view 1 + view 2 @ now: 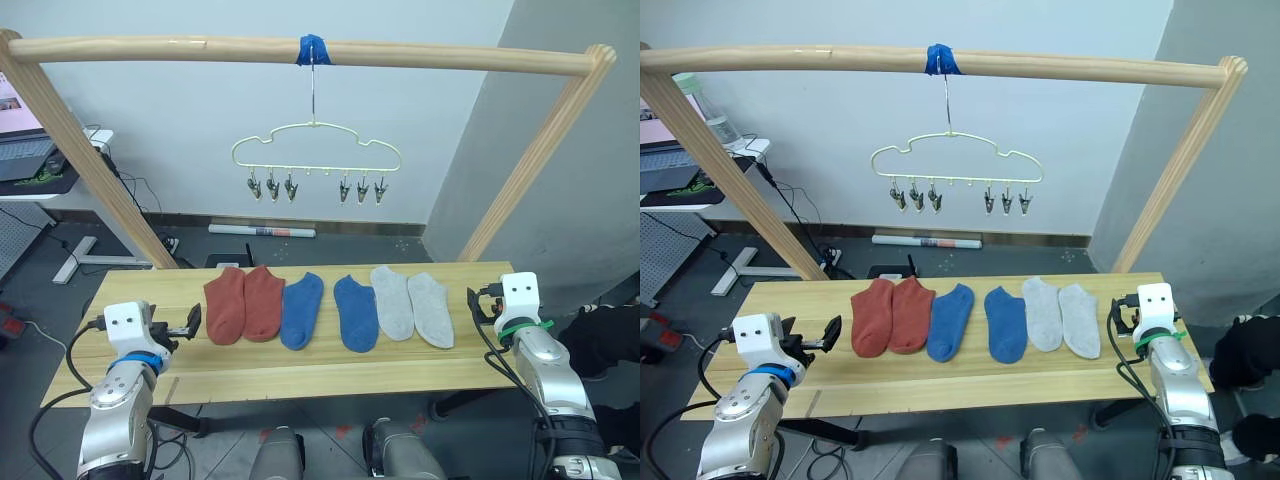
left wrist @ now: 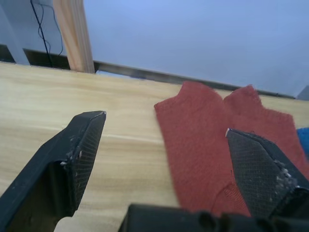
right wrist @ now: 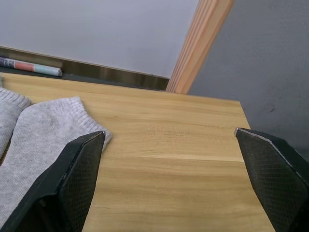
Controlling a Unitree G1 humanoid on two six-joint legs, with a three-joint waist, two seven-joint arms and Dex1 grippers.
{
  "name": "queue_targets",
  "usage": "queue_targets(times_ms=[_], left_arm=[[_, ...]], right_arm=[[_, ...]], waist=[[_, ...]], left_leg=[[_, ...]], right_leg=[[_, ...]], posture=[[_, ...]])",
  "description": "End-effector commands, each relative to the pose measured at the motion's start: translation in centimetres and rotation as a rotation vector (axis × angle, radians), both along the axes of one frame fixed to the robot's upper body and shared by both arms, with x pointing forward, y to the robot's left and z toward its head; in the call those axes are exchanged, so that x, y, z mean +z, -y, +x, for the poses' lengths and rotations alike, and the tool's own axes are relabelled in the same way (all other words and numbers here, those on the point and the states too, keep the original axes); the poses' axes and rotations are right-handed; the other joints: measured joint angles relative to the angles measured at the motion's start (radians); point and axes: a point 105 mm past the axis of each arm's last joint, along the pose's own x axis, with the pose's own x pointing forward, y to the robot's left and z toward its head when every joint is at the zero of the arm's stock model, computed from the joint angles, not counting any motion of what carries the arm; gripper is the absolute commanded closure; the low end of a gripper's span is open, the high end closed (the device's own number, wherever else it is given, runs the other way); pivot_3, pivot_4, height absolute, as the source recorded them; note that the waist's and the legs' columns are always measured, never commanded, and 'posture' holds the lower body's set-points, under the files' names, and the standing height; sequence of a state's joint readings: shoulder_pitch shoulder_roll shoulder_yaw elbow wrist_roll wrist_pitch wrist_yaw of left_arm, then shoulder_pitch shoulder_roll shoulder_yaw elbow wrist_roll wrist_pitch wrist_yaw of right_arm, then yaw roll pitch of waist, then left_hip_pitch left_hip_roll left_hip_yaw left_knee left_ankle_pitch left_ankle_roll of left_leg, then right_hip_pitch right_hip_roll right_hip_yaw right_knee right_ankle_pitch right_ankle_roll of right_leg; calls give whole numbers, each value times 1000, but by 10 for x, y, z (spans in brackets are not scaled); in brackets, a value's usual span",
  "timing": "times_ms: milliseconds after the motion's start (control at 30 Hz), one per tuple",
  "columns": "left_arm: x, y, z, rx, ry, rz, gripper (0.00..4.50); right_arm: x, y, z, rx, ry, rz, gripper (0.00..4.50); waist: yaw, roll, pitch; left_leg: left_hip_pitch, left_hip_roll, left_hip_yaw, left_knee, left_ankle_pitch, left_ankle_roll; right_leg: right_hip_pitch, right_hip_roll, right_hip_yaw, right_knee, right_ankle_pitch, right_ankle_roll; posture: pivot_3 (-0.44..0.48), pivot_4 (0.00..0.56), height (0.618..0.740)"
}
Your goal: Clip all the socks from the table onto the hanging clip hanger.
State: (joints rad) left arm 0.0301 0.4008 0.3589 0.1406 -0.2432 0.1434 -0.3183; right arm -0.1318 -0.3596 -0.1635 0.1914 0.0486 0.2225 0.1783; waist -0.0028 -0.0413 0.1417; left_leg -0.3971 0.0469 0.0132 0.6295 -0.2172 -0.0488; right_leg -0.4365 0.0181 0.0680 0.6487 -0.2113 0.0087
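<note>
Six socks lie in a row on the table [image 1: 300, 375]: two rust-red socks [image 1: 243, 305] at the left, two blue socks [image 1: 330, 311] in the middle, two grey socks [image 1: 413, 305] at the right. Above them the pale yellow clip hanger [image 1: 316, 150] hangs by its hook from the pole, and its clips hold nothing. My left gripper [image 1: 190, 322] is open, low over the table just left of the red socks [image 2: 207, 140]. At the table's right end my right gripper [image 1: 478, 305] is open beside the outer grey sock [image 3: 43, 140].
A round wooden pole frame [image 1: 400, 52] spans the table, with slanted legs [image 1: 95, 160] at both back corners. A desk with a laptop [image 1: 25, 150] stands at the far left. On the floor behind the table lies a paper roll [image 1: 262, 231].
</note>
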Motion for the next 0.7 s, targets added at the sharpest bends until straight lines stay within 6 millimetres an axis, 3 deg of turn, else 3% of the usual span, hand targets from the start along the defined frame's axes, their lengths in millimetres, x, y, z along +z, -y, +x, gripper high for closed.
queue_targets(times_ms=[33,133,200,400,700], left_arm=[[46,9,14,-74,154,16,46],[75,25,28,-151,240,-35,46],[83,30,31,-176,260,-60,46],[135,51,53,-289,371,-57,46],[158,64,89,-279,411,-28,46]], right_arm=[[37,-24,4,179,114,-53,0],[68,-71,-2,449,161,56,0],[77,-84,-6,535,165,70,0],[132,-132,-14,838,231,92,0],[178,-191,-26,1034,315,107,0]], waist=[[0,0,0],[0,0,1],[-2,0,1],[-7,0,6],[-18,1,27]], left_leg=[[0,0,0,0,0,0],[0,0,0,0,0,0],[0,0,-2,0,0,0],[2,0,-2,1,0,0],[2,0,-5,0,0,0]], right_leg=[[0,0,0,0,0,0],[0,0,0,0,0,0],[1,1,-1,1,0,0],[3,2,-1,0,0,0],[6,3,-2,-2,0,1]], posture=[[76,130,740],[63,138,740],[52,141,740],[18,169,740],[-12,210,740]])
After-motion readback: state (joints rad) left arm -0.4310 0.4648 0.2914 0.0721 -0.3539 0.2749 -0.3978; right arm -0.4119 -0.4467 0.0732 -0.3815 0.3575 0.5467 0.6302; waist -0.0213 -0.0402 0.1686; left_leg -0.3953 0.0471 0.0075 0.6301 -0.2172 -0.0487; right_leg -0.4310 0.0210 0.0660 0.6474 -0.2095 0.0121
